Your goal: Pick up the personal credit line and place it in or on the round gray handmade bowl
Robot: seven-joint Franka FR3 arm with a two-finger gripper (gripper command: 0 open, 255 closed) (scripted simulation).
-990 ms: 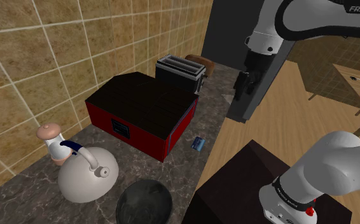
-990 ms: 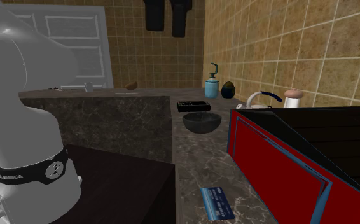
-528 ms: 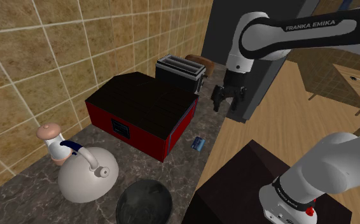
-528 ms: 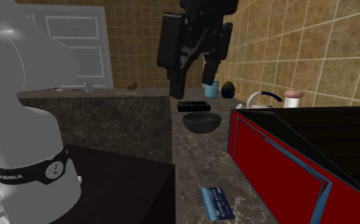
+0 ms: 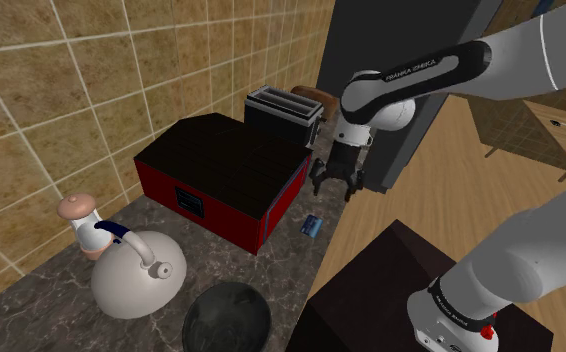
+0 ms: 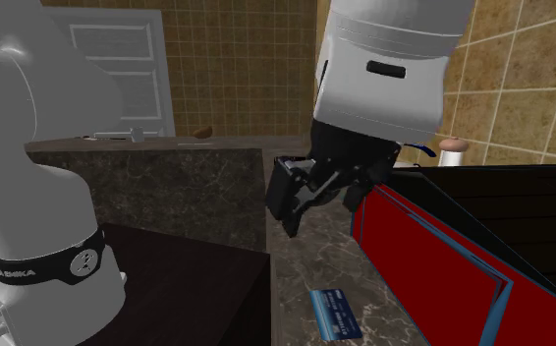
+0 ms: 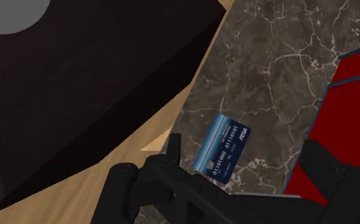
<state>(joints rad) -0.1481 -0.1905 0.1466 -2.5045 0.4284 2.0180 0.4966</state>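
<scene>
Fingers (image 7: 330,173) parted and empty, hovers above the blue card (image 7: 228,148); should straddle its narrow width before closing.

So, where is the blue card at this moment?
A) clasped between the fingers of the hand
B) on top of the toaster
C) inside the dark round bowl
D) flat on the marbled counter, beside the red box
D: the blue card lies flat on the counter beside the red box, and the open hand hangs above without touching it.
</scene>
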